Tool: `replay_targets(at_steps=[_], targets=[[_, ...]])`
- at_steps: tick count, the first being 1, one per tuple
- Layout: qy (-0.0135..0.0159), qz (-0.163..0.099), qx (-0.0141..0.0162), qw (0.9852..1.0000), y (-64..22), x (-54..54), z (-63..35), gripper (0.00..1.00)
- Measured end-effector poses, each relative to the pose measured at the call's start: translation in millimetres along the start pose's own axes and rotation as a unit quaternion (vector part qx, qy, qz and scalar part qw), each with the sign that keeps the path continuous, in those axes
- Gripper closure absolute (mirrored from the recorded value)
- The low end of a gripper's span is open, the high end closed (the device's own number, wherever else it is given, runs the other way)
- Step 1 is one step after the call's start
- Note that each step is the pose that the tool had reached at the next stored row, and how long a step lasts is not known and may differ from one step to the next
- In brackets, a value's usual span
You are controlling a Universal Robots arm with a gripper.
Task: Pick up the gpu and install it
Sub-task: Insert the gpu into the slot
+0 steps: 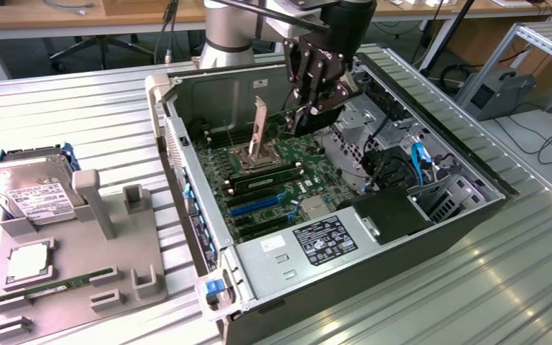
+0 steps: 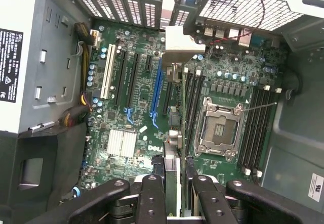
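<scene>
Far toward nine o'clock in the exterior view, a silver hard drive in a blue frame stands tilted at the back of a grey parts holder on the slatted metal table. At seven o'clock on that holder lie a square CPU chip and, just below it, a narrow green RAM stick.

At the middle of the view the open computer case lies on its side with the motherboard exposed. Near the board's centre the CPU socket has its lid lying flat, and empty memory slots sit just toward six o'clock of it. A blue expansion slot follows further down, and the labelled power supply fills the case's six o'clock corner.

Toward one o'clock of the socket, the gripper hangs inside the case above the board, not touching it. From the wrist camera, the gripper is clenched on the gpu: the card is seen edge-on between the two black fingers, its pale metal bracket at the far end, near the case's perforated rear grille. The card hangs clear over the board between the long blue slot and the CPU socket, not seated.

At three o'clock of the gripper in the exterior view, a blue cable loops beside the drive bay.
</scene>
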State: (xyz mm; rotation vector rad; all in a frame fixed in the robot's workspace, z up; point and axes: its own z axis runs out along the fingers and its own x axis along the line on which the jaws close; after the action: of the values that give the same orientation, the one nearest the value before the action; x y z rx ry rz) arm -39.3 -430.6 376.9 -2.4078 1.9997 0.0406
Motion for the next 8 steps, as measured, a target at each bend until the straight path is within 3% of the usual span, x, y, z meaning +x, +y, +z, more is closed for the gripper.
replay_targets(at_steps=[4, 8], targets=[[0.0000, 0.001, 0.0000, 1.0000, 0.0, 0.0, 0.0, 0.74], [-0.0002, 0.020, 0.0005, 0.9998, -0.1, 0.0, 0.9, 0.74]])
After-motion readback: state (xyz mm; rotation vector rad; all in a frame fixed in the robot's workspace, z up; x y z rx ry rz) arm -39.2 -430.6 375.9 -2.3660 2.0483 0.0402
